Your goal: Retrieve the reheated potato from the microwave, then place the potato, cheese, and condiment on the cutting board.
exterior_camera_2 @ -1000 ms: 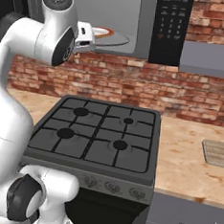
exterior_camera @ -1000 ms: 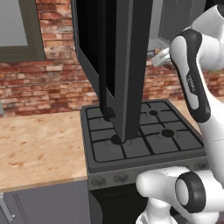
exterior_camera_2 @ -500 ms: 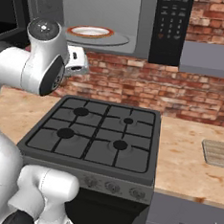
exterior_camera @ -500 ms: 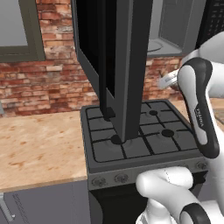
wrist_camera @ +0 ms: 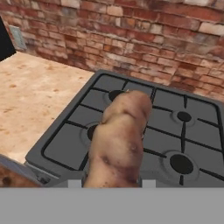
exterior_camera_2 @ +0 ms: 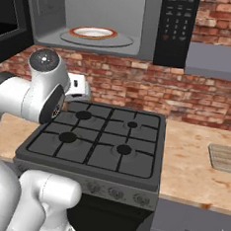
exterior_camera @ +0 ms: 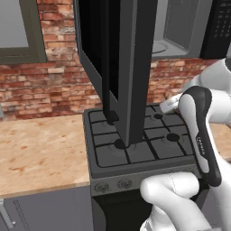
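Red brick wall (exterior_camera_2: 207, 103) behind, rough and mortared, with a pale speckled wooden desk (exterior_camera: 38, 151) to either side of a black stove (exterior_camera_2: 103, 141). Above the stove, a dark grey microwave (exterior_camera_2: 177, 28), boxy, door swung wide; inside on the grey glass turntable, a round white plate (exterior_camera_2: 93, 33) with an orange rim, bare on top. Right of the stove on the desk, the edge of a striped light-wood cutting board (exterior_camera_2: 225, 158).

Compared with a second ago: arm lowered from the mouth of the microwave down to just above the back left corner of the stove, elbow folded lower in both base views; plate left behind on the turntable, nothing on it.

Pincer (wrist_camera: 112, 186) closed on the potato (wrist_camera: 120, 140): long, lumpy, brown-skinned, mottled with darker blotches, held above the stove with its far end over the burners. Fingertips just showing on either side of the potato in the hand view. Stove grates matte black, square-barred, four round burners; front edge with small grey knobs (exterior_camera_2: 114, 192).
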You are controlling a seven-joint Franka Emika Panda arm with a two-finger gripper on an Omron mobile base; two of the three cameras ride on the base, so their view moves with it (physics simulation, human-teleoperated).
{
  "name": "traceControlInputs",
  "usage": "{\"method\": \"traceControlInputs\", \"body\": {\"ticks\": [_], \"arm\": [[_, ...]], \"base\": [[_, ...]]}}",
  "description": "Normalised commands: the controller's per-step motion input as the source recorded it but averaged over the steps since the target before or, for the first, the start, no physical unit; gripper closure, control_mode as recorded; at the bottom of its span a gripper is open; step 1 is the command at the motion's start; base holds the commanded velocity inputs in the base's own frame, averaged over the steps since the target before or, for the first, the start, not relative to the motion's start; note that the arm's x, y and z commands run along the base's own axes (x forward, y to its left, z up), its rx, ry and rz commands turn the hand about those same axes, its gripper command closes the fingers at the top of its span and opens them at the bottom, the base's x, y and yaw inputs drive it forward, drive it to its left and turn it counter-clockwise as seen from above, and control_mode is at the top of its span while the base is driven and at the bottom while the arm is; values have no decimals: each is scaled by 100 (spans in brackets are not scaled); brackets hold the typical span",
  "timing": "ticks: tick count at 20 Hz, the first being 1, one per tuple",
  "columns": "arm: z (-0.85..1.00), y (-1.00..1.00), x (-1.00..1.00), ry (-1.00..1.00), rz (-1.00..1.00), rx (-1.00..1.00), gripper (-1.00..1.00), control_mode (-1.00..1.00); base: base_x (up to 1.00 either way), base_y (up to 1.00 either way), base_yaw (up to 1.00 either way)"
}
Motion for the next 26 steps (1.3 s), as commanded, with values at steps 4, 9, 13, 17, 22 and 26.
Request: {"method": "traceControlInputs", "body": {"ticks": [4,9,13,17,22,26], "arm": [[-41,-2,0,0,-1,3,100,-100],[-35,0,9,1,0,2,100,-100],[-1,0,0,0,0,0,100,-100],[0,0,0,0,0,0,100,-100],[0,0,0,0,0,0,100,-100],[0,0,0,0,0,0,100,-100]], "base": [[0,0,0],[0,0,0],[0,0,0],[0,0,0],[0,0,0],[0,0,0]]}}
